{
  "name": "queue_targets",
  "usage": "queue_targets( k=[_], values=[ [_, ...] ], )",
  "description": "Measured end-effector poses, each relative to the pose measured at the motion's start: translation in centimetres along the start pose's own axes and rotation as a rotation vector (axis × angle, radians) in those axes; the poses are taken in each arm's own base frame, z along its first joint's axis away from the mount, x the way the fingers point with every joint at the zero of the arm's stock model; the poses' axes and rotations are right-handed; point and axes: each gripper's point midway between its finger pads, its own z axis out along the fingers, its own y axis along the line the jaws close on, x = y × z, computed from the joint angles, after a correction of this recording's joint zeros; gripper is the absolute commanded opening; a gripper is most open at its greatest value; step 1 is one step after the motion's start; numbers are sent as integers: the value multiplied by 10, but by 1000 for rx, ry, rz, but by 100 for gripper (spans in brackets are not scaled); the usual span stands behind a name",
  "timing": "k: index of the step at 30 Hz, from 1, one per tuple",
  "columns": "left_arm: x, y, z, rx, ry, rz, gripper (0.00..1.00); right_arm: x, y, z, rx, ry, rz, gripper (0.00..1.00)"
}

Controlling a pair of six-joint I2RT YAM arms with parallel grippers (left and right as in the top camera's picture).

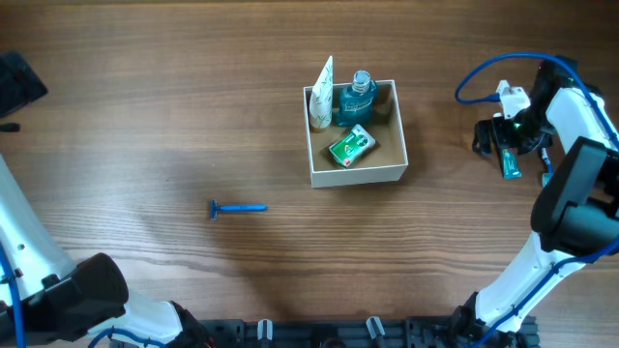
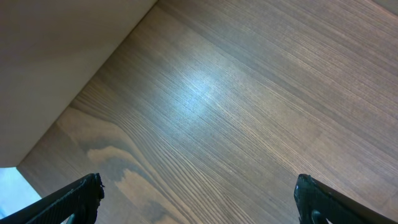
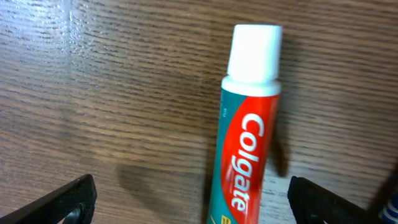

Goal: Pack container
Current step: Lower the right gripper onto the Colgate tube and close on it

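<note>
The container (image 1: 356, 176), a square white box with a tan inside, stands at the table's middle. It holds an upright white and teal tube (image 1: 322, 94), a blue bottle (image 1: 356, 97) and a green packet (image 1: 350, 146). My right gripper (image 1: 503, 137) is open at the far right, over a red and teal Colgate toothpaste tube (image 1: 511, 162). In the right wrist view the tube (image 3: 249, 143) lies on the wood between the spread jaws (image 3: 189, 196), untouched. My left gripper (image 2: 199, 193) is open and empty over bare wood; overhead it shows at the far left edge (image 1: 14, 85).
A blue razor (image 1: 237, 208) lies on the table left of and in front of the container. A blue cable (image 1: 484, 77) loops above the right arm. The left wrist view shows the table's edge (image 2: 81, 87) at the upper left.
</note>
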Motion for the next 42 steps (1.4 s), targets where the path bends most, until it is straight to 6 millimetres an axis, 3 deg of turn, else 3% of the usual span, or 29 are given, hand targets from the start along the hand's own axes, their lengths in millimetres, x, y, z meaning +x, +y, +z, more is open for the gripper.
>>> queue_targets(
  k=[10, 13, 18, 23, 26, 30, 37, 42],
  values=[
    [0, 0, 0, 0, 0, 0, 100, 2, 1, 7, -9, 16, -3, 99],
    [0, 0, 0, 0, 0, 0, 100, 2, 1, 7, -8, 16, -3, 89],
    [0, 0, 0, 0, 0, 0, 100, 1, -1, 8, -1, 13, -12, 60],
    [0, 0, 0, 0, 0, 0, 100, 0, -2, 8, 0, 11, -15, 44],
    [0, 0, 0, 0, 0, 0, 100, 0, -2, 8, 0, 10, -16, 41],
    [0, 0, 0, 0, 0, 0, 100, 0, -2, 8, 0, 10, 11, 28],
    [0, 0, 0, 0, 0, 0, 100, -1, -1, 5, -15, 29, 43, 14],
    [0, 0, 0, 0, 0, 0, 100, -4, -1, -6, -25, 39, 68, 13]
  ],
)
